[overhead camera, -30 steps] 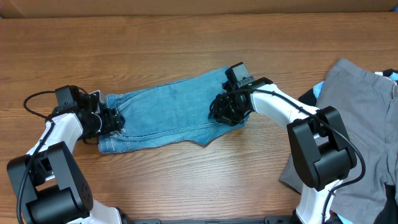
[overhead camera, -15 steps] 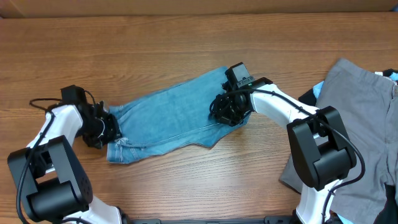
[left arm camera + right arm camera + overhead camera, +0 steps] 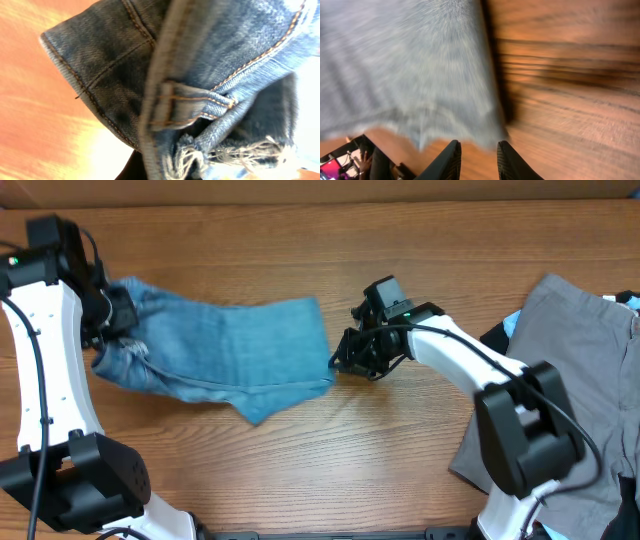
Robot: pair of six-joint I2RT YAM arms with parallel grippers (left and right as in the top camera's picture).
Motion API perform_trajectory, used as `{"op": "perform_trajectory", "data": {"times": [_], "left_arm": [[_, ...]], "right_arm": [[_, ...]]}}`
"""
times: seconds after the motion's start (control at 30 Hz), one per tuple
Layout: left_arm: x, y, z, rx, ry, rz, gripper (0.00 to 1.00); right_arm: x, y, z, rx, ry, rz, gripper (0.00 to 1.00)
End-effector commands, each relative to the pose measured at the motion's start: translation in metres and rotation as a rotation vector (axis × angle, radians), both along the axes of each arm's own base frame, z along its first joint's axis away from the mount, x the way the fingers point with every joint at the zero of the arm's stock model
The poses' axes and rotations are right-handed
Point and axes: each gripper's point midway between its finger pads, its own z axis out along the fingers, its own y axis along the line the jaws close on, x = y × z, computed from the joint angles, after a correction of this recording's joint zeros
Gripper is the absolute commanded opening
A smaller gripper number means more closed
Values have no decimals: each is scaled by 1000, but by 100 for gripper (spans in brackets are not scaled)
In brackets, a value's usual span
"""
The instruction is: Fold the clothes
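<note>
Nearest the front edge, grey trousers are left piled at the right of the desk, evidently set aside for a later turn. Further in, the jeans are spread across the middle and left of the desk, with one corner drooping forward. At their right edge the right fingers are lowered close to the desk. In the right wrist view they are seen a little parted, with bare wood in the gap and the denim edge just ahead, so nothing is pinched there. This hand is judged to have just let go of that end and to be drawing away. Farthest back, the left fingers are pressed together on the jeans' other end, where a frayed hem and a stitched loop are bunched. That end appears to be held off the desk, probably so that it can be carried over for a fold.
</note>
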Motion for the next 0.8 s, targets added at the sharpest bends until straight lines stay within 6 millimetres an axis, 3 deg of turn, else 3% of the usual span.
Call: {"op": "perform_trajectory", "data": {"times": [0.0, 0.23, 0.47, 0.7, 0.77], "left_arm": [[17, -25, 23, 38, -78, -35, 4], [36, -87, -11, 43, -15, -135, 4], [55, -146, -58, 45, 48, -175, 4], [49, -200, -102, 33, 145, -247, 4], [48, -215, -109, 34, 154, -280, 10]], "right_arm": [[10, 2, 54, 64, -140, 7, 28], [15, -6, 77, 81, -188, -17, 28], [24, -41, 68, 12, -148, -104, 28], [28, -78, 59, -39, -99, -176, 28], [28, -81, 59, -43, -101, -174, 28]]}}
